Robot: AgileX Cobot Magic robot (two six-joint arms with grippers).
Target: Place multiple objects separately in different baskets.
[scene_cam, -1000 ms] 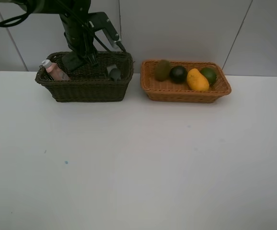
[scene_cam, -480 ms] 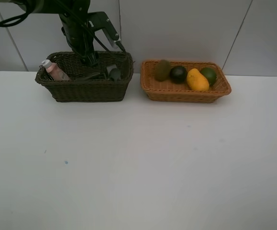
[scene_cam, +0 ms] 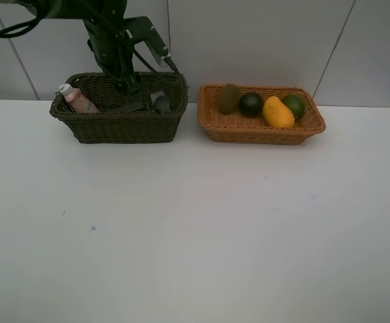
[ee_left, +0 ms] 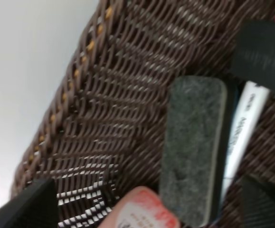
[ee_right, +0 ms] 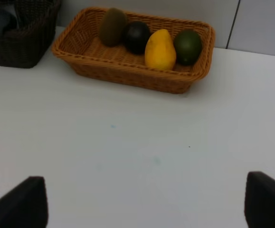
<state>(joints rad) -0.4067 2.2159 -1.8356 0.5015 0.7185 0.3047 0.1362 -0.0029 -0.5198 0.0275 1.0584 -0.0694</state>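
Left wrist: black eraser (ee_left: pixel 194 152) lies free between spread fingers (ee_left: pixel 263 52).

left arm: reaching down, left gripper (scene_cam: pixel 124 84) wide open | right gripper (ee_right: pixel 146 202): wide open, empty, held up high

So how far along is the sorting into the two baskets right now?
Nearly finished. The orange basket holds the kiwi, mangosteen, mango and lime. The dark basket holds the pink bottle, grey bottle, eraser and marker. The left gripper is open over it, holding nothing. The table shows no loose items.
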